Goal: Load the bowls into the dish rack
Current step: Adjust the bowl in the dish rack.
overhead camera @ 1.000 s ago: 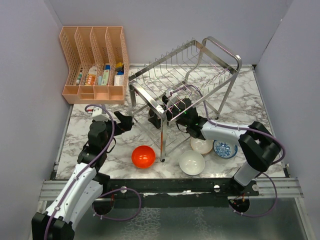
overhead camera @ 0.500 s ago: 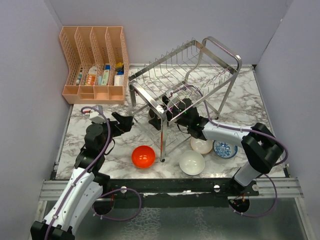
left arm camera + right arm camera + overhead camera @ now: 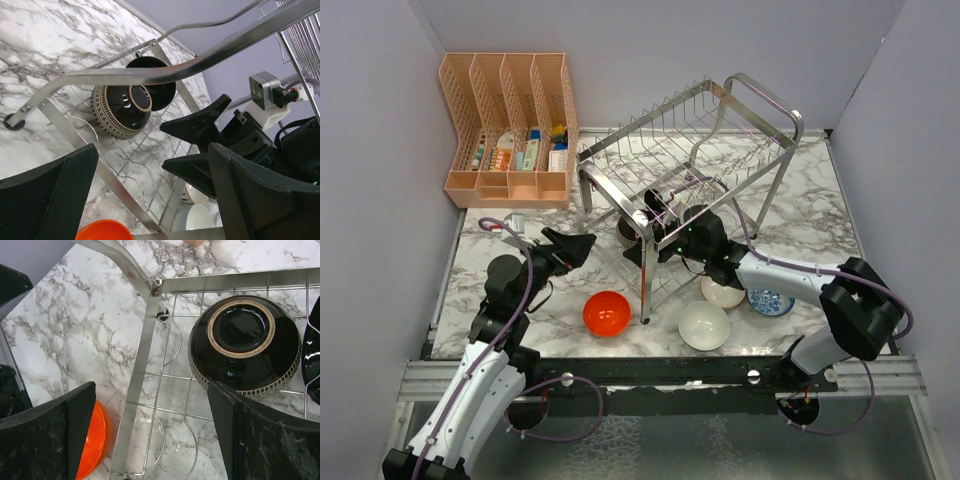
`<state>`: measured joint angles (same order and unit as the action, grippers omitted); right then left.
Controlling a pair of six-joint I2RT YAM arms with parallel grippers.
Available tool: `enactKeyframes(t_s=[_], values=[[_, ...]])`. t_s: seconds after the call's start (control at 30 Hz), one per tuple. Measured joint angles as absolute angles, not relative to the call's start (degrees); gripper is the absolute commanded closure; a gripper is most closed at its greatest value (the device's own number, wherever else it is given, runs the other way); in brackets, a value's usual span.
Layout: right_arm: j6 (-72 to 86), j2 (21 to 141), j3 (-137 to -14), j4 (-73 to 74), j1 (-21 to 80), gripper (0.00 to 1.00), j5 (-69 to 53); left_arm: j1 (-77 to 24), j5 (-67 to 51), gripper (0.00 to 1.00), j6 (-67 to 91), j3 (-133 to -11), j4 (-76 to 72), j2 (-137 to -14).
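bowl in dish rack lower tier; lone bowl front-left of rack, three bowls front-right; organiser behind-left.

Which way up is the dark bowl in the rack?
Upside down: the dark bowl shows its foot ring uppermost, lying on the dish rack's lower wires.

A robot lab booth: plain grey walls enclose a marble-print table with bolted arms.

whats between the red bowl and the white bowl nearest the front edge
One front leg of the dish rack stands between the red bowl and the white bowl. Nothing else sits in that stretch. The top external view shows it.
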<state>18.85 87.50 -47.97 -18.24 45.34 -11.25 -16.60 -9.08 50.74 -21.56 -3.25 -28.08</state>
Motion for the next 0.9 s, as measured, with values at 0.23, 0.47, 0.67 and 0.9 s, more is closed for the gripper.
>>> enactKeyframes(t_s=[0.23,0.47,0.67,0.9], values=[[20.14,84.51,-45.19,-17.69,45.36,0.07,-10.46,-16.6,-11.25,0.15,55.18,-19.16,-6.85,-30.94],[21.26,82.52,-44.34,-15.81,45.43,0.08,-7.07,-19.49,-10.07,0.2,55.86,-19.42,-9.41,-36.73],[21.87,80.31,-43.94,-12.51,45.43,0.09,-4.6,-25.34,-6.28,0.34,56.03,-21.61,-11.7,-44.16],[21.93,77.56,-43.42,-7.64,45.43,0.09,-1.63,-30.59,1.5,0.38,56.12,-24.23,-12.34,-50.17]])
